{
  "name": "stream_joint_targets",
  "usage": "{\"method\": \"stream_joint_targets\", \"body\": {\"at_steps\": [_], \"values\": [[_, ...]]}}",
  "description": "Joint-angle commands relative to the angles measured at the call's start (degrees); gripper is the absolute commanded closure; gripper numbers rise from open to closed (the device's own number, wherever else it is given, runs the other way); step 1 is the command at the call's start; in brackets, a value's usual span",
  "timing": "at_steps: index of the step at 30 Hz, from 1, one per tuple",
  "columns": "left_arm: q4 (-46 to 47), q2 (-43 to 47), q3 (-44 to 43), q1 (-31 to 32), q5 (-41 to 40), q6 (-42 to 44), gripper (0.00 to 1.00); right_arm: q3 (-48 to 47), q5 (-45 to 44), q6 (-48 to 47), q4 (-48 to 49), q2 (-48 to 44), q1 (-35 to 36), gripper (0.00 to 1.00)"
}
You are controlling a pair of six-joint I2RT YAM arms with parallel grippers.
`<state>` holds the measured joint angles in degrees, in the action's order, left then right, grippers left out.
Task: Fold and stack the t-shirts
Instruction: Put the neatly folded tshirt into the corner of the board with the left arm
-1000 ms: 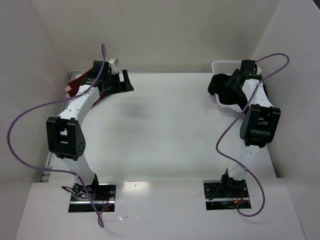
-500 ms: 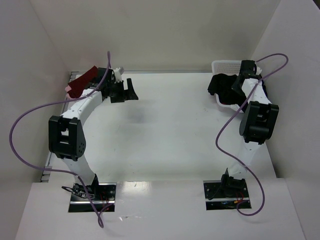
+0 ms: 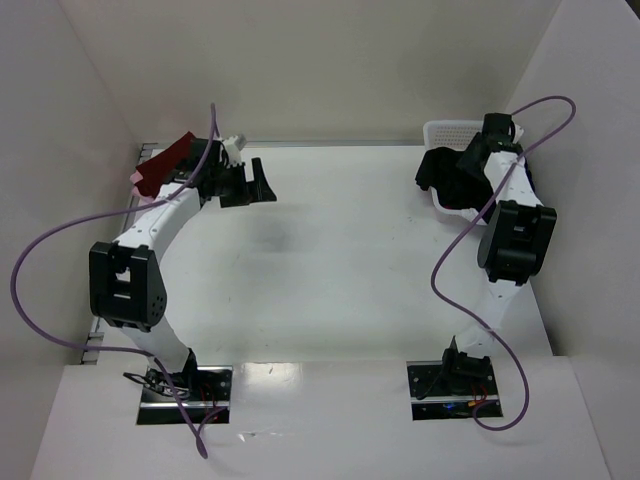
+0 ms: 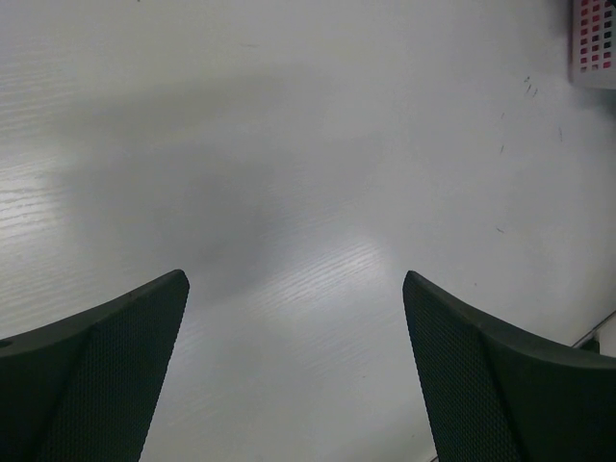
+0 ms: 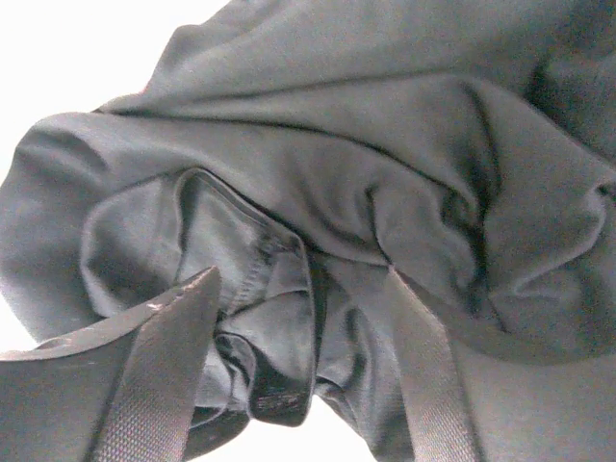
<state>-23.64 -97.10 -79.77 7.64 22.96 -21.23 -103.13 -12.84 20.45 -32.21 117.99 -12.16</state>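
White links (image 3: 165, 213), black joint housings (image 3: 515, 240), purple cables (image 3: 434, 284), black textured end effector fingers (image 4: 96, 375).

Table (image 3: 340, 260): white, matte.
Far right corner: white mesh basket (image 3: 437, 129), black t-shirt (image 3: 442, 172) spilling out.
Far left corner: maroon t-shirt (image 3: 160, 170), bunched at the edge.

From above, the left arm (image 3: 160, 215) hides part of the maroon shirt (image 3: 168, 160), and only a scrap of the pink shirt (image 3: 135, 178) shows. The right arm (image 3: 515, 215) and black shirt (image 3: 440, 172) cover much of the basket (image 3: 438, 128). The wrist views cut the right gripper (image 5: 298, 279) and left gripper (image 4: 294, 279) off at the bottom edge. A white gridded thing (image 4: 595, 43), clipped by the corner, cannot be named.
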Motion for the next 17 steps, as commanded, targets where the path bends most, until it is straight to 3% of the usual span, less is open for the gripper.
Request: {"method": "stream_joint_targets", "body": {"at_steps": [1, 3, 6, 10, 17], "values": [[2.0, 2.1, 0.8, -0.3, 2.3, -0.2, 0.0, 3.6, -1.2, -1.3, 0.0, -1.8, -0.1, 0.22], [2.0, 2.1, 0.8, -0.3, 2.9, 0.3, 0.0, 5.5, -1.2, -0.5, 0.6, -2.4, -0.1, 0.19], [2.0, 2.7, 0.8, -0.8, 2.9, 1.4, 0.0, 8.2, -0.6, 1.2, 0.6, -4.3, -0.1, 0.0], [1.5, 2.7, -0.4, -2.0, 2.3, 2.1, 0.0, 15.3, 2.7, 2.5, 5.3, -14.7, -0.1, 0.0], [-1.1, 3.9, -2.5, -4.9, -0.5, 2.6, 0.0, 19.6, 7.7, 3.1, 7.7, -27.4, 1.6, 0.0]]}}
